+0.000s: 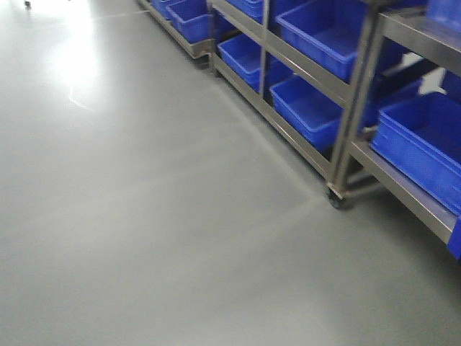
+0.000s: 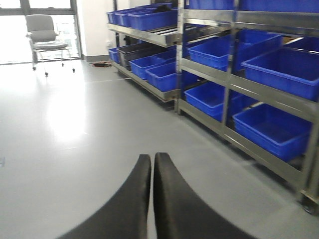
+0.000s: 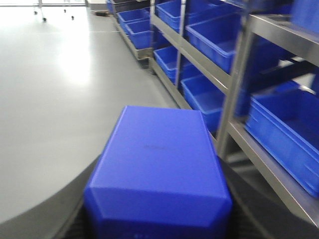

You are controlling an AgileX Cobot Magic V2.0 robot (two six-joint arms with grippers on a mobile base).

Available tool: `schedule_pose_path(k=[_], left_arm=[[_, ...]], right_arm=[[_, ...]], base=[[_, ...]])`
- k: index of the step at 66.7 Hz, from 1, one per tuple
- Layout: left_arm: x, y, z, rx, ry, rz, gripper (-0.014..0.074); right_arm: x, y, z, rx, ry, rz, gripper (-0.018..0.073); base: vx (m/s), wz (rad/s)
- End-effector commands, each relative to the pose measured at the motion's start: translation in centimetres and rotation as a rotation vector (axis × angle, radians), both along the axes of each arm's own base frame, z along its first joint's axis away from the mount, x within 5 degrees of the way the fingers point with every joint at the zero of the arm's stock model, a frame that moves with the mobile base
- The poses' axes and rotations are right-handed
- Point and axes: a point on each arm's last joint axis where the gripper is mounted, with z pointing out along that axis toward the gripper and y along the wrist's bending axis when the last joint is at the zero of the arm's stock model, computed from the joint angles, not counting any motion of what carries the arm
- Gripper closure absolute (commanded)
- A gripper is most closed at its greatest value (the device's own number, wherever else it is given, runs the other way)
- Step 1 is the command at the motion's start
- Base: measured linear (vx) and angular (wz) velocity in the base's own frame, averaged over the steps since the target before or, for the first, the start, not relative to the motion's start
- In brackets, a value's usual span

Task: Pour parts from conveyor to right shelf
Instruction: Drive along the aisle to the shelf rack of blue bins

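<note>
A bright-blue plastic block, one of the parts point(image 3: 157, 164), fills the lower middle of the right wrist view. My right gripper point(image 3: 158, 204) is shut on it, dark fingers point(image 3: 45, 219) showing on both sides. My left gripper point(image 2: 152, 160) is shut with nothing in it and hangs above the grey floor. The right shelf point(image 1: 338, 155), a steel rack on casters, runs along the right side of the front view. The same shelf point(image 2: 229, 89) appears in the left wrist view, and the shelf point(image 3: 234, 94) stands well away from the held block. The conveyor is out of view.
Large blue bins point(image 1: 317, 108) sit on the rack's levels, more bins point(image 2: 276, 127) lower down. A caster wheel point(image 1: 334, 200) juts at the rack's corner. Grey floor point(image 1: 144, 216) stretches to the left. An office chair point(image 2: 46, 35) stands far back by the windows.
</note>
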Motion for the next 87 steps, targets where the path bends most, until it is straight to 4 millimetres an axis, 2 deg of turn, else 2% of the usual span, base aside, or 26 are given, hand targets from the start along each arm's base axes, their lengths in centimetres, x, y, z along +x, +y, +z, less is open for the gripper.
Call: schedule_pose_path(k=[1,46,87], left_arm=[[0.11,-0.03,1.28,-0.013,-0.082,-0.005,0.0602],[0.11,-0.03,1.28,-0.013,-0.082,-0.005,0.0602],[0.11,-0.03,1.28,-0.013,-0.082,-0.005,0.0602]], right_arm=[[0.13,-0.12,1.63,0.003,-0.101,-0.015,0.0564],[0.13,-0.12,1.64,0.003,-0.101,-0.015,0.0564],[0.13,-0.12,1.64,0.003,-0.101,-0.015,0.0564]], base=[[0.75,0.37],[0.75,0.36],[0.74,0.17]])
